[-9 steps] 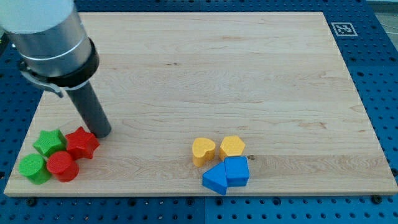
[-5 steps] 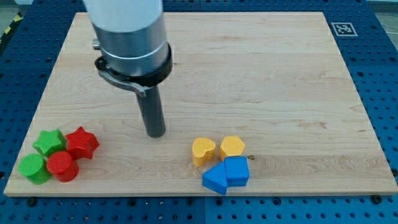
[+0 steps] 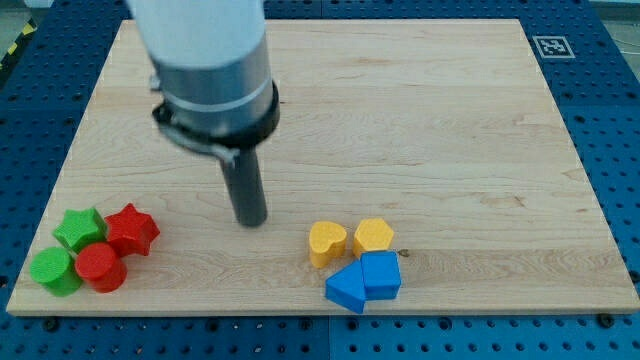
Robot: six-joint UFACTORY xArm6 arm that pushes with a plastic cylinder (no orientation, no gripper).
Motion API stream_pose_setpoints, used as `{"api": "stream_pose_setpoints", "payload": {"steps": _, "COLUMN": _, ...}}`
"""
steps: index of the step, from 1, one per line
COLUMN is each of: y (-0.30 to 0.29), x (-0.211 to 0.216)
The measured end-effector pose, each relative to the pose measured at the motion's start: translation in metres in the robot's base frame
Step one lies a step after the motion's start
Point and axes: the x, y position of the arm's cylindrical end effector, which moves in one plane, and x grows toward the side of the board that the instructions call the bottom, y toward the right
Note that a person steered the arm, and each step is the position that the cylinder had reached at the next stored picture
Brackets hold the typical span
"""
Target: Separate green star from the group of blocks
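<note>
The green star [image 3: 79,228] lies at the view's bottom left, touching the red star [image 3: 131,230] on its right, with the green cylinder [image 3: 54,270] and the red cylinder [image 3: 100,267] just below them. The four form one tight group. My tip [image 3: 251,221] rests on the board to the right of this group, well apart from the red star and to the left of the yellow blocks. It touches no block.
A second group sits at the view's bottom middle: a yellow heart [image 3: 326,242], a yellow hexagon [image 3: 373,236], a blue triangular block [image 3: 347,288] and a blue cube [image 3: 381,275]. A fiducial tag [image 3: 549,46] marks the board's top right corner.
My tip moved from beside the red star to the right, towards the board's middle, then dropped slightly towards the view's bottom. No block has moved.
</note>
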Motion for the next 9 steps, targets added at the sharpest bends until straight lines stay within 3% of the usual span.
{"api": "stream_pose_setpoints", "payload": {"steps": 2, "y": -0.062, "x": -0.067}}
{"api": "stream_pose_setpoints", "payload": {"steps": 4, "y": -0.129, "x": -0.068}}
{"api": "stream_pose_setpoints", "payload": {"steps": 5, "y": -0.130, "x": -0.067}}
{"api": "stream_pose_setpoints", "payload": {"steps": 7, "y": -0.162, "x": -0.050}}
{"api": "stream_pose_setpoints", "payload": {"steps": 9, "y": -0.193, "x": 0.026}}
